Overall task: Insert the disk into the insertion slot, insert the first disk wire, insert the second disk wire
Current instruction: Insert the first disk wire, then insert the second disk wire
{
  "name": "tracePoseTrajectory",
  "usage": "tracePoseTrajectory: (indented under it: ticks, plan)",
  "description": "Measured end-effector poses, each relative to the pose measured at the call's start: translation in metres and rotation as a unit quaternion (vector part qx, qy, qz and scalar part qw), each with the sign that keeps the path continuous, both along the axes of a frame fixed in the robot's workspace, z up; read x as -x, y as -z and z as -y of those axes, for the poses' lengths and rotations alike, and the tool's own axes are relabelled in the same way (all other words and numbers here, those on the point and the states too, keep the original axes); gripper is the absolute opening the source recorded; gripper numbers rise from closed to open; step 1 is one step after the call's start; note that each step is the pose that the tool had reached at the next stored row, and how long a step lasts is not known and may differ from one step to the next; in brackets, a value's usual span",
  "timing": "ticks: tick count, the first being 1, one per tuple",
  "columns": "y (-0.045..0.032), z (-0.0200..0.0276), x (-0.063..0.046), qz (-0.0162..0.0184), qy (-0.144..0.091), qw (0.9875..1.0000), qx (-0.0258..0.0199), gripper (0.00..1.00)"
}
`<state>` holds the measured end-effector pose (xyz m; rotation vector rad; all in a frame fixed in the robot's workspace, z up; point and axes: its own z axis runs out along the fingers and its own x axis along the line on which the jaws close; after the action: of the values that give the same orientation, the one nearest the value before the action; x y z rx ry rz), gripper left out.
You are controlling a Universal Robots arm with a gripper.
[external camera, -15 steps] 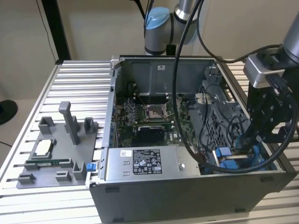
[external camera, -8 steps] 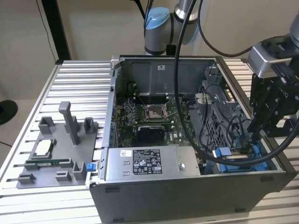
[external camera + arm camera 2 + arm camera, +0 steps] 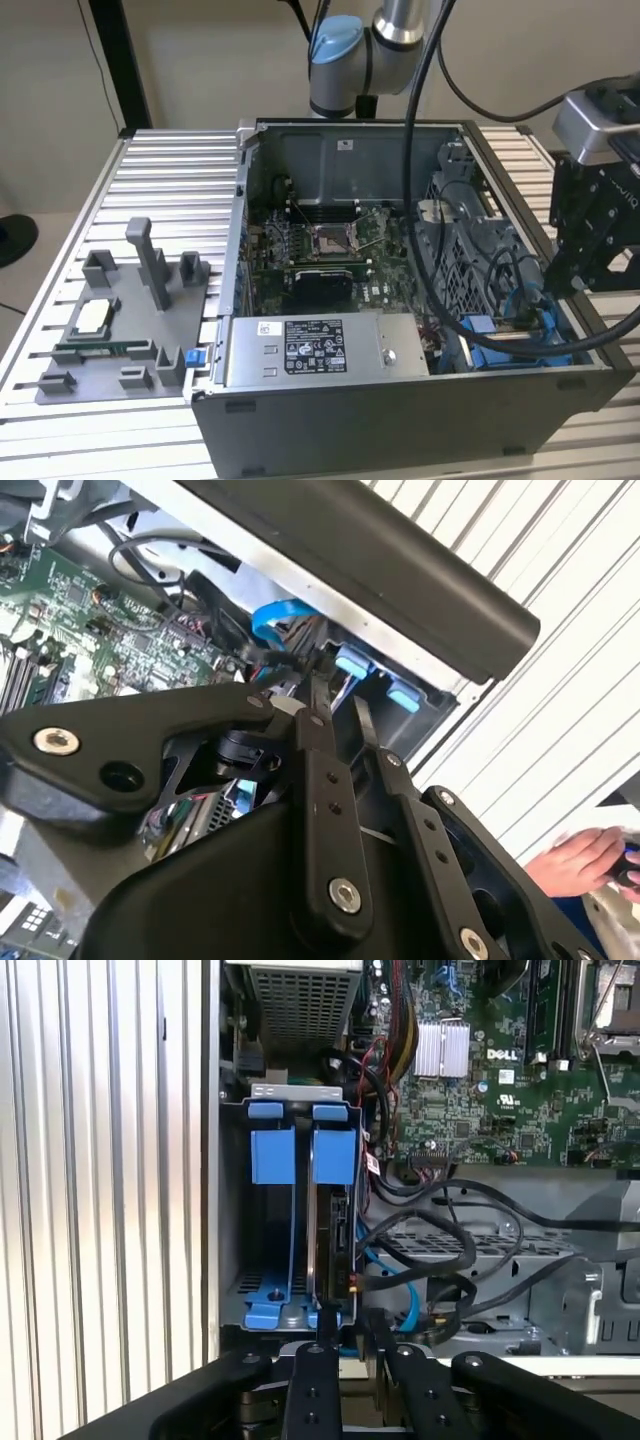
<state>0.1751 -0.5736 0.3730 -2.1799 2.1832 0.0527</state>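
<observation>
The disk [image 3: 335, 1245] stands on edge in the insertion slot [image 3: 230, 1210], a grey bay with blue rails, filling the compartment nearer the motherboard. Blue carrier tabs [image 3: 333, 1155] sit at its far end, and the compartment beside it holds no drive. My gripper [image 3: 348, 1328] hovers right at the disk's near end, at the corner of the case on the exterior view's right [image 3: 550, 295]. A thin blue wire [image 3: 398, 1290] and looping black wires [image 3: 450, 1230] lie just beside the disk. I cannot make out whether either is plugged in. The second wrist view has my gripper [image 3: 340, 705] pointing toward the blue tabs [image 3: 355, 665].
The open case holds a motherboard [image 3: 320, 250], a grey labelled power-supply box [image 3: 320, 350] and a perforated cage [image 3: 480, 1260] next to the bay. A grey fixture plate [image 3: 120, 330] lies on the ribbed table at the exterior view's left. A person's hand [image 3: 585, 865] holds a dark object beyond the table's edge.
</observation>
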Motion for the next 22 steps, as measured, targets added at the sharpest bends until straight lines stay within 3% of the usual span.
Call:
tracePoseTrajectory:
  ticks: [6, 7, 11, 12, 17, 22]
  plan:
    - [0.0001, 0.0, -0.007, -0.0003, -0.006, 1.0, -0.0042, 0.0]
    - [0.0001, 0.0002, -0.007, -0.0003, -0.006, 0.9999, -0.011, 0.0]
    - [0.0002, 0.003, -0.008, -0.0002, -0.007, 0.9989, -0.0463, 0.0]
    - [0.0002, 0.0053, -0.008, -0.001, -0.007, 0.9987, -0.0502, 0.0]
    - [0.0003, 0.0179, -0.008, -0.0087, -0.006, 0.9982, -0.0592, 0.0]
    - [0.0037, 0.021, -0.008, -0.0092, -0.006, 0.9973, -0.0729, 0.0]
